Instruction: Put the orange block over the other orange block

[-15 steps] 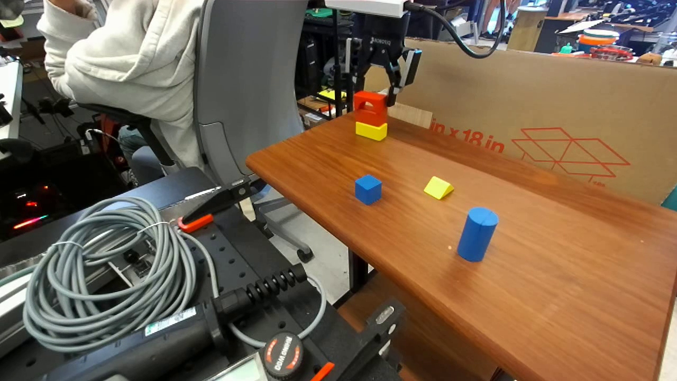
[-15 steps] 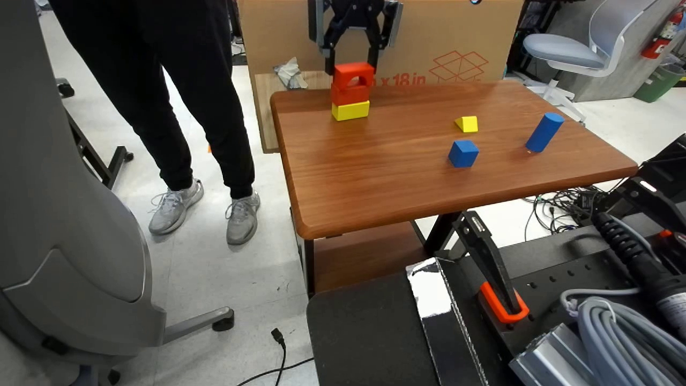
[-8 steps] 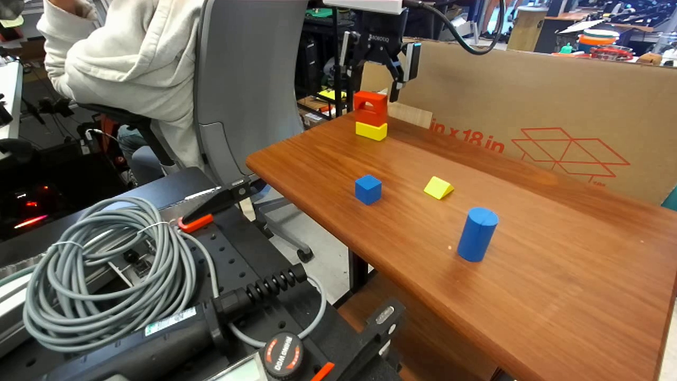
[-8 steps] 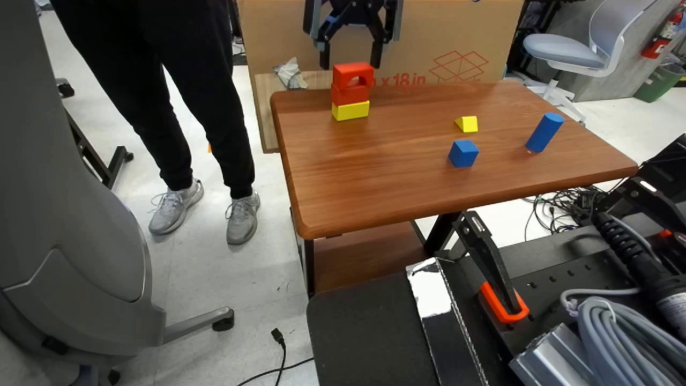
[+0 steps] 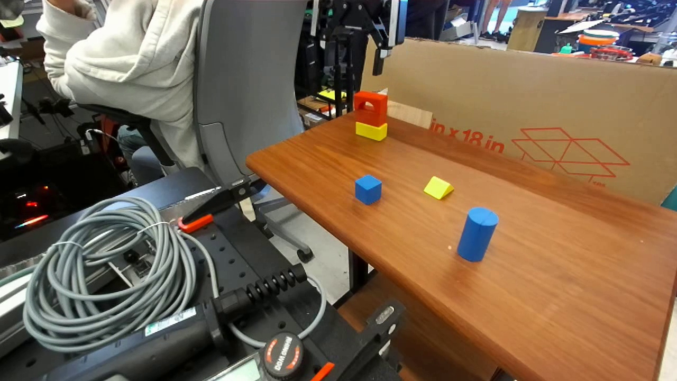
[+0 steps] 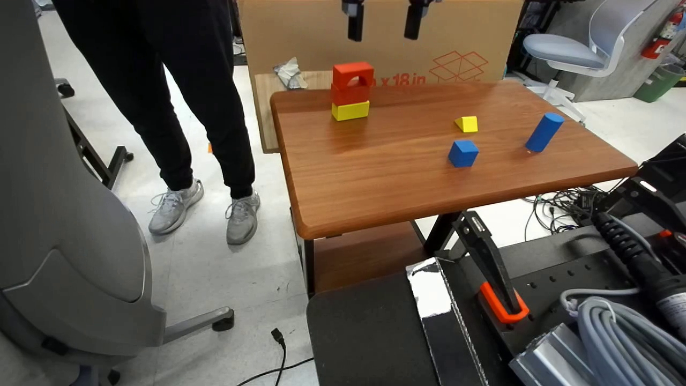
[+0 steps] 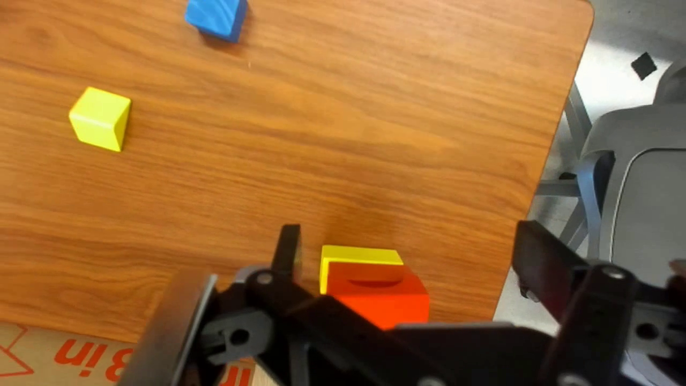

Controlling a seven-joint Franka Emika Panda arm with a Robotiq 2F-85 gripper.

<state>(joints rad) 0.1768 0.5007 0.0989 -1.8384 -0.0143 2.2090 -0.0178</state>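
Observation:
Two orange-red blocks sit stacked on a yellow block (image 6: 351, 111) at the table's far left corner. The upper orange block (image 6: 351, 68), with an arched cut-out, rests on the other orange block (image 6: 351, 96); their edges look nearly flush. In an exterior view, the upper orange block (image 5: 373, 97) and the lower one (image 5: 370, 117) look like one piece. In the wrist view, the upper block's top (image 7: 399, 305) is partly hidden by the gripper. My gripper (image 7: 409, 228) is open and empty. In both exterior views its fingertips (image 6: 383, 33) hang above the stack, apart from it (image 5: 354, 69).
A blue cube (image 6: 463, 154), a yellow wedge (image 6: 467, 124) and a blue cylinder (image 6: 545, 132) stand on the wooden table (image 6: 386, 182). A cardboard sheet (image 5: 529, 100) stands behind the table. A grey office chair (image 5: 248, 79) is beyond the table's end.
The fingers were down beside the upper orange block one second ago. They have spread wider and my gripper has risen away from the stack. The stack has stayed in place.

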